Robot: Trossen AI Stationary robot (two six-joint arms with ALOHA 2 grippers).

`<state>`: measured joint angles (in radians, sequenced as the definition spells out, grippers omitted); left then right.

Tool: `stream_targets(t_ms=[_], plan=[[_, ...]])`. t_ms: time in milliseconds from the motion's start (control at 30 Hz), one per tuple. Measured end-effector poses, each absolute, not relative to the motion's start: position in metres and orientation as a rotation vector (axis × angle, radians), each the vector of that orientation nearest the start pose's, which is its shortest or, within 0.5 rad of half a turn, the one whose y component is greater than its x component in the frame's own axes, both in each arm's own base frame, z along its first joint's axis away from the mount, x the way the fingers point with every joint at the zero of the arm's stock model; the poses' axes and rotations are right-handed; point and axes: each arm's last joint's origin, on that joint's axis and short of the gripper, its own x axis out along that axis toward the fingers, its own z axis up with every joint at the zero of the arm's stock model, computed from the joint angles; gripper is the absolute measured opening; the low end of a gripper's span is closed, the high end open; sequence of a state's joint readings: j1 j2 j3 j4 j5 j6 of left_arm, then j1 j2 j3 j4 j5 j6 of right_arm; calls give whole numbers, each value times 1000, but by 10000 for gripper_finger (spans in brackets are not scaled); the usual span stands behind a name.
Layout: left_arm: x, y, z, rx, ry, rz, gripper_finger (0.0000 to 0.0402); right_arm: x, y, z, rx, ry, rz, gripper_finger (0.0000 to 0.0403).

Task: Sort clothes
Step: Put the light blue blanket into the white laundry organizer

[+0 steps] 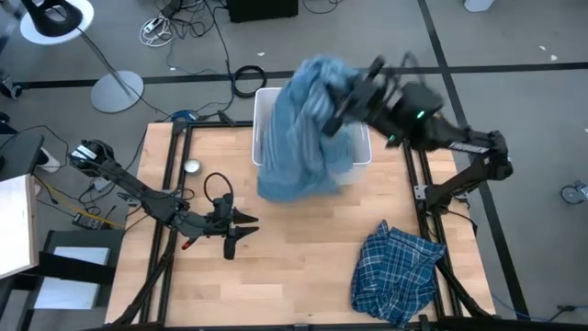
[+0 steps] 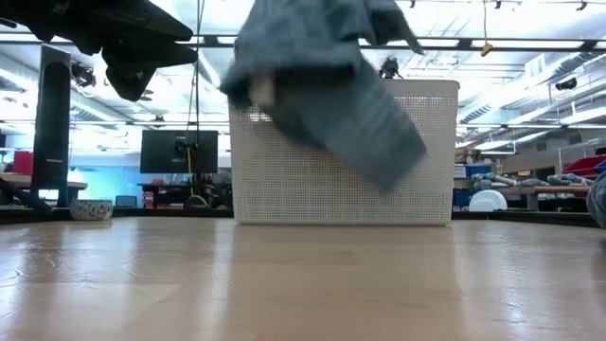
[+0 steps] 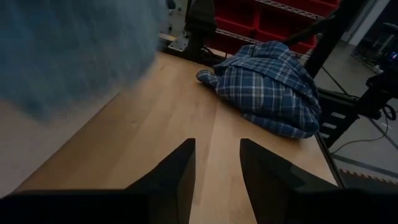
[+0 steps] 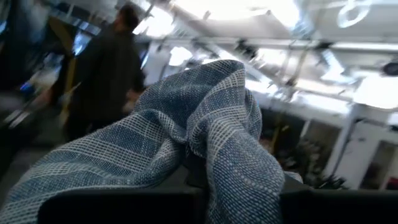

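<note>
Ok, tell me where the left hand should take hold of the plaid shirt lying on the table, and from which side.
Probably best from above, on the raised crumpled ridge of the plaid shirt. It lies in a loose heap on the table, so the high folds offer fabric to pinch, while its flat edges do not. The left hand is open over the table, and the right hand holds a blue garment above the bin.

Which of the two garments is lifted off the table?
The blue-grey garment, held by the right gripper above the white bin; the plaid shirt lies on the table.
</note>
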<state>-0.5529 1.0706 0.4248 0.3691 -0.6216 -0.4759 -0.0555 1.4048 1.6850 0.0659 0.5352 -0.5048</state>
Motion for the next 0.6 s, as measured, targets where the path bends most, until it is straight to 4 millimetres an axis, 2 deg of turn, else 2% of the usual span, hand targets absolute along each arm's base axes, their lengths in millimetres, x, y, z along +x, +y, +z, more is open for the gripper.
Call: stream_targets(t_ms=[167, 300, 467, 600], plan=[[190, -97, 210, -311, 211, 121, 131, 256, -56, 558, -406, -301, -737, 36], [190, -97, 211, -294, 205, 138, 131, 240, -68, 576, -417, -361, -780, 36], [190, -97, 211, -294, 205, 139, 131, 225, -80, 589, -425, -412, -831, 36], [190, -97, 211, -293, 204, 141, 131, 226, -87, 583, -352, -366, -811, 36]])
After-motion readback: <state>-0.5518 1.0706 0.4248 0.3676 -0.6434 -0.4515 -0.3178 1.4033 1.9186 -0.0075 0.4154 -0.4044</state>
